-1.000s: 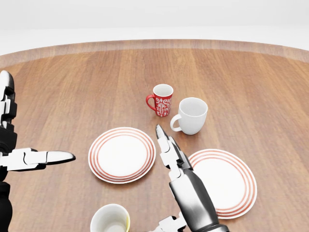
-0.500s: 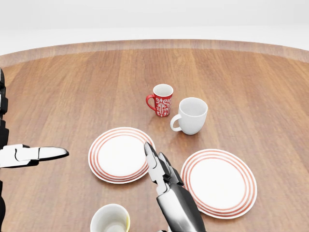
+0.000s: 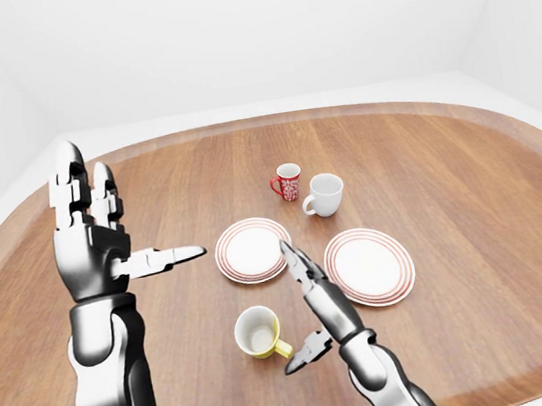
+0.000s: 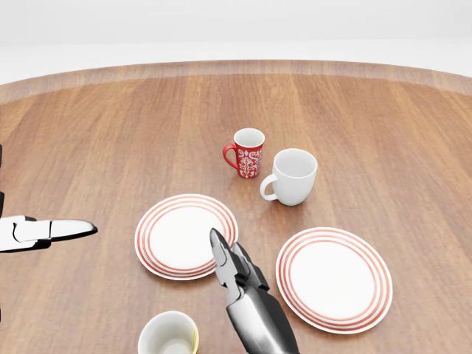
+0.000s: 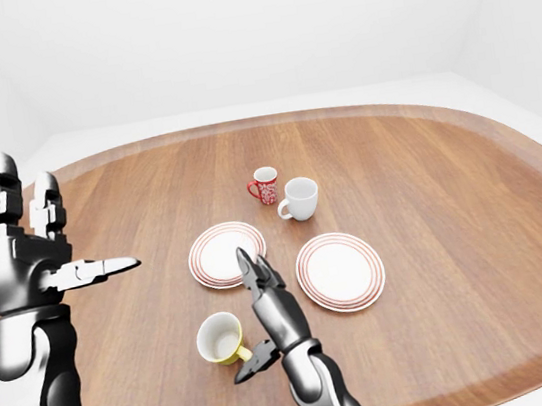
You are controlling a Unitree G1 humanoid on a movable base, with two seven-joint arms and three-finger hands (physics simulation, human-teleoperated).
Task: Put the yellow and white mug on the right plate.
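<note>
Hovering with fingers spread, the right hand (image 3: 305,304) sits just right of the yellow and white mug (image 3: 257,332), thumb near its handle, not grasping it; left hand (image 3: 94,238) raised, released

I am standing in a bare simulated room, plain white walls (image 3: 226,27) surrounding me, a big rounded wooden table (image 3: 472,195) lying under my hands, set like a dining spot with plates (image 3: 369,266) and mugs (image 3: 322,194).

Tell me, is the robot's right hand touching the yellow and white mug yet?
Cannot tell. In the left-eye view the right hand's thumb tip sits right beside the yellow and white mug's handle, with no plain gap or contact.
</note>
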